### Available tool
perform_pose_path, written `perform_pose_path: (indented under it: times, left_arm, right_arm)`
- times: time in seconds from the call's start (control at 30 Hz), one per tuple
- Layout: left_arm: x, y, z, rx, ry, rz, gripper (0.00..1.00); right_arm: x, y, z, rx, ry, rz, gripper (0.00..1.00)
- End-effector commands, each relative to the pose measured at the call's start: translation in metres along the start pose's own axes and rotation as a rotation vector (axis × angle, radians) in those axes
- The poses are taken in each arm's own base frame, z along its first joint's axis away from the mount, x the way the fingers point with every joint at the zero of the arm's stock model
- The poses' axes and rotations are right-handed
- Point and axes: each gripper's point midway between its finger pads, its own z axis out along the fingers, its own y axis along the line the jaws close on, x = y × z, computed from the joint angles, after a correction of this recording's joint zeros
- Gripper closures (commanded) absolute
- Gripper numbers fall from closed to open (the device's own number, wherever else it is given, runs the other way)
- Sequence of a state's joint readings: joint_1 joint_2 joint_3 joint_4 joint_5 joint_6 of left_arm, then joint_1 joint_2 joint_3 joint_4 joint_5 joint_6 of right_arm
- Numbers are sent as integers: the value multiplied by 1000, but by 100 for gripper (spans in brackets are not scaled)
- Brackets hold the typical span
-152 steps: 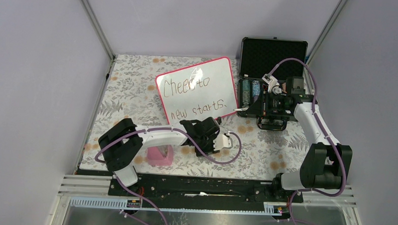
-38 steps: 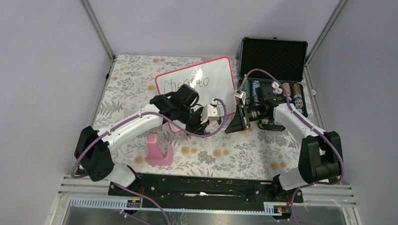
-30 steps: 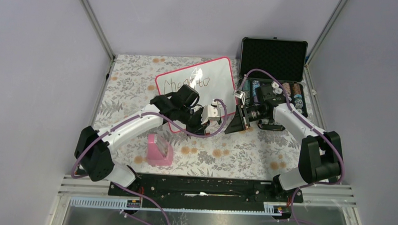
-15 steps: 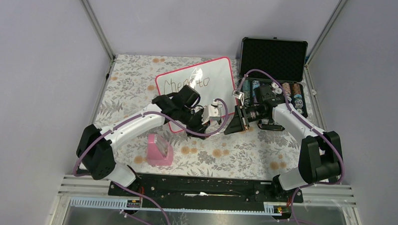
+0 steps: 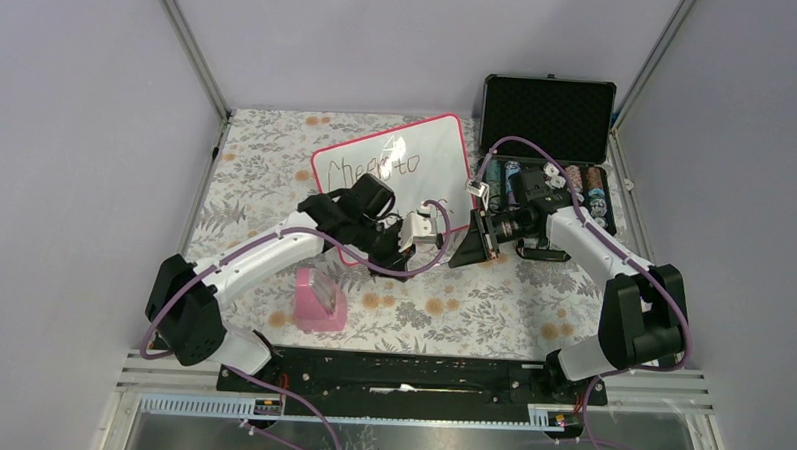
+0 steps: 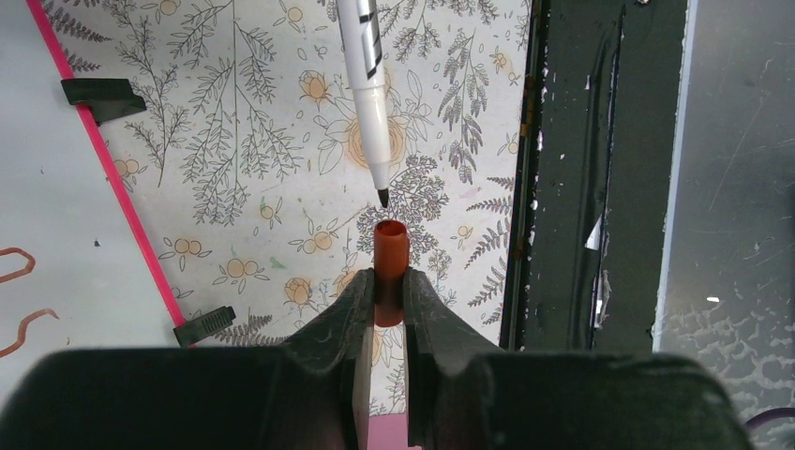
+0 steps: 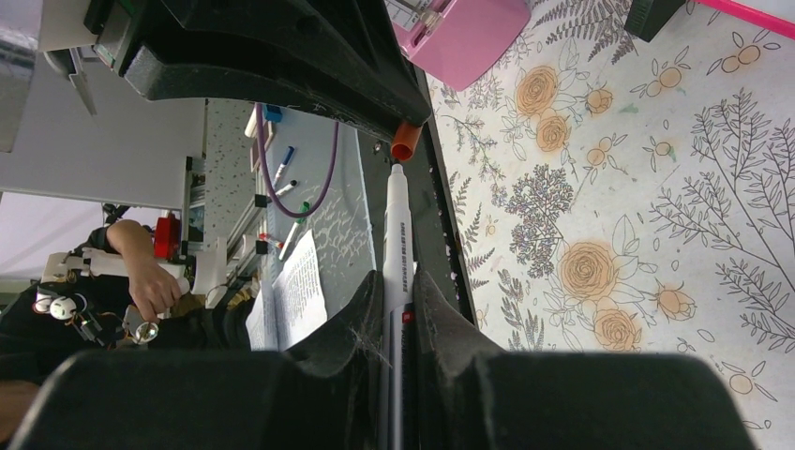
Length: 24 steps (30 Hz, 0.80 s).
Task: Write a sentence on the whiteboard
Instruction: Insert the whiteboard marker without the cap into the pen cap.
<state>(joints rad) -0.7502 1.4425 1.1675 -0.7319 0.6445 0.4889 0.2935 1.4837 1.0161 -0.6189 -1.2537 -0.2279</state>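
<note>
The whiteboard (image 5: 417, 151) with its pink frame lies at the back middle. The sentence (image 5: 374, 169) shows its top line, "Cheers to"; my left arm hides the lower line. My left gripper (image 6: 380, 281) is shut on an orange-red marker cap (image 6: 390, 248), whose open end faces a white marker (image 6: 361, 84). The marker's tip hangs just short of the cap's mouth. My right gripper (image 7: 396, 286) is shut on that marker (image 7: 397, 234), pointing it at the cap (image 7: 406, 142). Both grippers meet over the floral cloth near the board's front right corner.
An open black foam-lined case (image 5: 548, 115) stands at the back right, with rows of poker chips in its tray (image 5: 586, 182). A pink block (image 5: 320, 300) sits at the front left. The board's two black feet (image 6: 103, 91) rest on the cloth. The black base rail (image 6: 600, 169) runs nearby.
My right arm has come from the case to the middle with the marker. My left arm has swung up over the board's lower line. In the last second both barely moved.
</note>
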Motion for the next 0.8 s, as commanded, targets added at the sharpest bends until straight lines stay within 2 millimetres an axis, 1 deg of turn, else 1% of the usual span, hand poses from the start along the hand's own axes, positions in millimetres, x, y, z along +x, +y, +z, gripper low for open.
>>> perform_pose_path:
  times: [0.0, 0.13, 0.27, 0.5, 0.77]
  left_arm:
    - [-24, -5, -11, 15, -81, 56, 100]
    - [-31, -7, -11, 30, -96, 54, 100]
    - [-32, -6, -9, 32, -94, 44, 100]
    - [-25, 0, -5, 18, -69, 33, 100]
    - [-24, 3, -2, 8, -62, 20, 100]
  right_arm:
    - [-11, 8, -3, 11, -15, -64, 100]
    - [-10, 6, -2, 22, -9, -67, 100]
    - [-10, 8, -1, 16, -8, -72, 100]
    - [-10, 10, -1, 9, -6, -80, 100]
    - [-7, 13, 1, 7, 4, -89, 100]
